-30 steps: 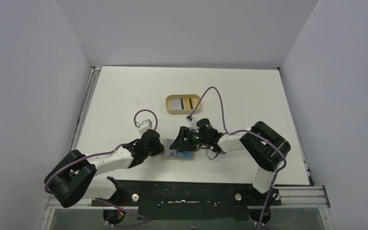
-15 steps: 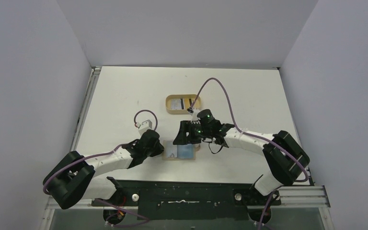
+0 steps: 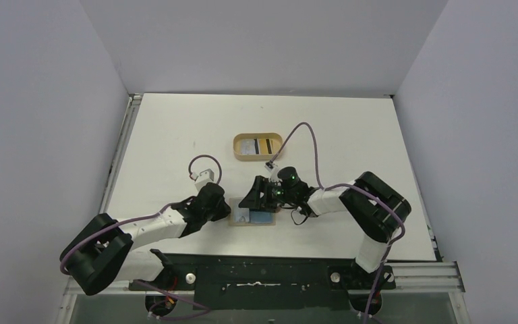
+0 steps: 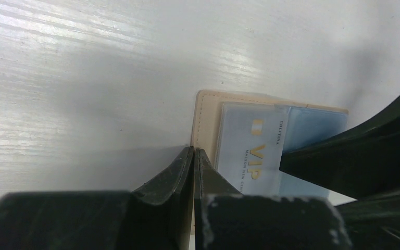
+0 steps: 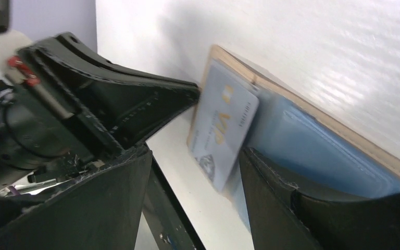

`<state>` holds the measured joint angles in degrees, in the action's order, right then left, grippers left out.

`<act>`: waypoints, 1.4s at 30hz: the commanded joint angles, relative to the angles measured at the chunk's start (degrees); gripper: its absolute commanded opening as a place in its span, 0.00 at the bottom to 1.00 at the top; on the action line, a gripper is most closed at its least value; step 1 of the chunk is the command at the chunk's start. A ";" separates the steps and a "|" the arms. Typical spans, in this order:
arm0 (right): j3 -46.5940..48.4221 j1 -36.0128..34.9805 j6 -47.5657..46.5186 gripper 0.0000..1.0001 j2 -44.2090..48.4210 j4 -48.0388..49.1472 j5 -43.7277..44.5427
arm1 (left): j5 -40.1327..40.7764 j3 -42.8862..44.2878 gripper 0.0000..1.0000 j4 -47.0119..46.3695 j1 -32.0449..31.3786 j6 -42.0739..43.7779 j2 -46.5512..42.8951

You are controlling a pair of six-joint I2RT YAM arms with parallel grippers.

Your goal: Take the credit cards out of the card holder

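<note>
A robotics lab cell: bare pale walls [image 3: 40, 135] close in left, right and beyond the arms [image 3: 155, 226], with a white table [image 3: 175, 121] beneath them.

The left arm [image 3: 145, 228] lies low along the near side of the scene. Its elbow is folded near the left and its forearm reaches right toward the middle. The left gripper [image 3: 224, 208] points right, its jaws pressed together with the tips touching. The right arm [image 3: 371, 206] bends at a raised elbow on the right, and its forearm reaches left. The right gripper [image 3: 252, 196] faces the left one, tilted downward. Its jaws are spread apart, with the tips close to the left gripper's.
</note>
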<state>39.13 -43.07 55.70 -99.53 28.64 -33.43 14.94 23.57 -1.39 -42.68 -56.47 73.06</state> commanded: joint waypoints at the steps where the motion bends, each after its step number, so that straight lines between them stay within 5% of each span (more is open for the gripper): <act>1: -2.40 0.00 4.50 0.63 -1.95 12.79 0.22 | 0.25 -0.22 0.00 1.04 -0.21 0.40 -1.05; 28: 2.31 -4.06 3.79 0.63 0.11 9.74 0.79 | 0.09 -0.98 0.00 0.71 -0.21 0.22 -1.58; 42: 1.28 -7.56 8.73 0.62 -1.31 3.39 14.41 | 0.18 -2.30 0.00 0.69 -0.21 -0.57 -2.72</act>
<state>39.92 -48.82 62.00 -102.19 30.11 -24.18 16.10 22.22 -0.64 -42.65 -56.55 70.87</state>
